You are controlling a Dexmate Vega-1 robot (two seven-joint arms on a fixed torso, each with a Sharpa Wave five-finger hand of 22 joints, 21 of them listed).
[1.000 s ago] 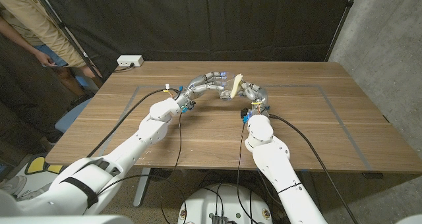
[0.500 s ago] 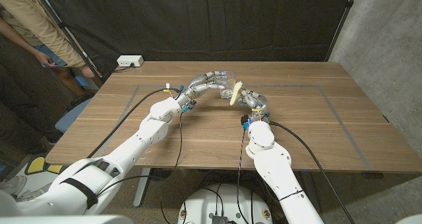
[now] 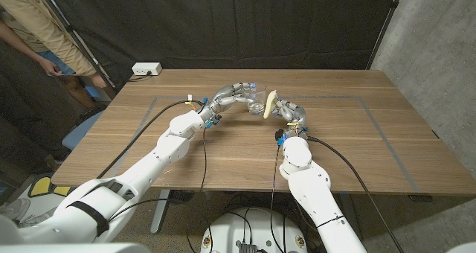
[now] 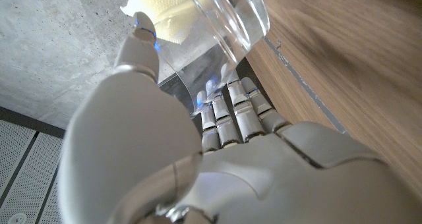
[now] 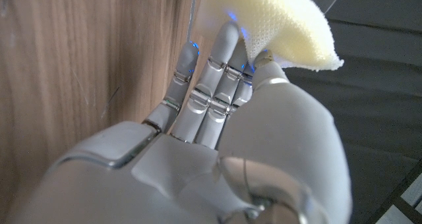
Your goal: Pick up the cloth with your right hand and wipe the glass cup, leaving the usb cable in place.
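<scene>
At the table's far middle my left hand (image 3: pixel 235 94) grips the clear glass cup (image 3: pixel 256 104), held upright. My right hand (image 3: pixel 288 111) pinches the pale yellow cloth (image 3: pixel 270 102) and holds it beside the cup's outer wall. In the left wrist view the glass cup (image 4: pixel 232 18) lies past the fingers of my left hand (image 4: pixel 217 138), with the cloth (image 4: pixel 163 16) behind its wall. In the right wrist view the cloth (image 5: pixel 285 21) sits folded over the fingertips of my right hand (image 5: pixel 231 118).
A white power box (image 3: pixel 146 70) sits at the table's (image 3: pixel 372 141) back left corner. A person (image 3: pixel 37 22) stands beyond the left edge. Thin tape lines mark a rectangle on the wood. Black curtains hang behind the table.
My right hand has drawn the cloth slightly to the right and nearer along the cup, and its forearm has shifted right. My left hand keeps holding the cup in about the same place.
</scene>
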